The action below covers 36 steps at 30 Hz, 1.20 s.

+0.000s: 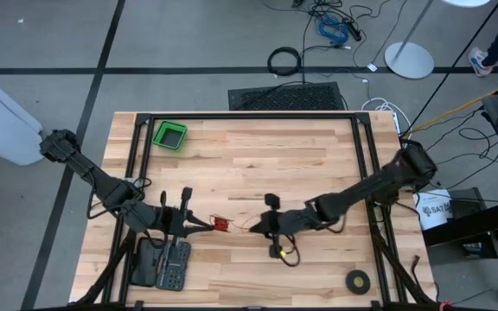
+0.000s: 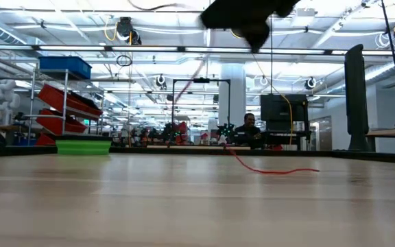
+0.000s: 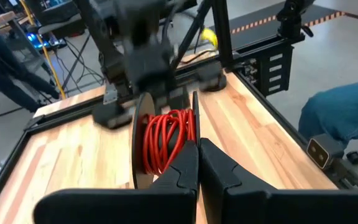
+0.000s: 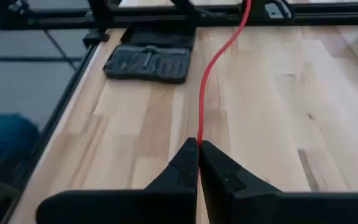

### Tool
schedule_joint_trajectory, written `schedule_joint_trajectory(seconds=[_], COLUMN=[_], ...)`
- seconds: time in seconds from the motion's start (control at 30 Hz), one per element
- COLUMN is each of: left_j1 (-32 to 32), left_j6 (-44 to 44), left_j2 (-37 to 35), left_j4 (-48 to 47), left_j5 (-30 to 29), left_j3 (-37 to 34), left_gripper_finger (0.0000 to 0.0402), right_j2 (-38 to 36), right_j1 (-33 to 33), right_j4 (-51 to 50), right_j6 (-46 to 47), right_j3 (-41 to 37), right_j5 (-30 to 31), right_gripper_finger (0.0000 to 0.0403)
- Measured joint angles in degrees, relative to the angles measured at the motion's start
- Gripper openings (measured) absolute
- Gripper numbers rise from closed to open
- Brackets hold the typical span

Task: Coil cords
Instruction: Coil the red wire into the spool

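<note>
A red cord is partly wound into a small coil point(image 3: 166, 140) on a thin dark disc point(image 3: 137, 146). The coil shows in the high view point(image 1: 221, 225) at the table's middle near side. My left gripper point(image 1: 207, 225) is shut on the coil, also seen in its wrist view point(image 3: 197, 155). My right gripper point(image 1: 259, 227) is just right of it, shut on the free run of the cord point(image 4: 207, 81). The cord's tail point(image 2: 273, 169) lies on the table, ending on bare tabletop. My left gripper pinches the coil at its near side point(image 3: 188, 140) between its two shut fingers, coming level from the table's left. The coil stands on edge in front of the fingers; it is clear of the table. My right gripper pinches the single red cord point(image 4: 199, 138) between its fingertips, coming from the table's right. The cord runs straight on from the fingers toward the left gripper in a slight curve, well above the tabletop.
A dark tool case point(image 1: 164, 263) lies near the front left, under the left arm. A green bin point(image 1: 169, 135) stands at the far left. A black tape ring point(image 1: 358, 280) lies at the front right. A black cable hoop point(image 1: 284, 60) is on the floor beyond the table.
</note>
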Motion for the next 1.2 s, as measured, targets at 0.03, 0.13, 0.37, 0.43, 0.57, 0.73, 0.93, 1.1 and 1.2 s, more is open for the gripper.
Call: schedule_joint_trajectory(seconds=[0.03, 0.13, 0.37, 0.43, 0.57, 0.73, 0.93, 1.1, 1.2], left_j1=[-0.1, 0.0, 0.1, 0.1, 0.4, 2.7, 5.5, 7.3, 8.6], left_j6=[0.0, -0.9, -1.1, -1.1, -1.1, -2.0, -2.3, -2.3, -1.6], left_j2=[0.0, 0.0, 0.0, 0.0, 0.0, 0.0, 0.0, 0.3, 1.2], left_j4=[-0.1, -0.4, -1.3, -1.3, -1.2, -1.2, -1.2, -0.1, 2.0], left_j5=[0.0, 0.0, -0.3, -0.3, -1.1, -1.5, 3.2, 9.5, 15.7], left_j3=[0.0, 0.0, 0.0, 0.0, 0.0, 0.0, 0.0, 0.0, 0.0], left_gripper_finger=[0.0004, 0.0004, 0.0004, 0.0004, 0.0004, 0.0004, 0.0004, 0.0004, 0.0004], right_j2=[-1.4, -5.3, -11.5, -12.5, -13.9, -13.6, -13.4, -12.8, -11.5], right_j1=[0.9, 3.7, 8.8, 9.7, 10.3, 10.4, 10.2, 9.2, 7.7], right_j4=[-2.1, -6.6, -9.2, -9.1, -8.8, -8.7, -9.1, -9.9, -10.6], right_j6=[0.5, 1.5, 1.4, 0.5, -0.5, -3.6, -9.6, -13.9, -15.6], right_j3=[0.0, 0.0, 0.0, 0.0, 0.0, 2.8, 8.4, 12.9, 15.0], right_j5=[0.8, 3.4, 9.3, 10.4, 11.8, 12.0, 13.5, 13.4, 13.1], right_gripper_finger=[0.0000, 0.0000, 0.0000, 0.0000, 0.0000, 0.0000, 0.0000, 0.0000, 0.0000])
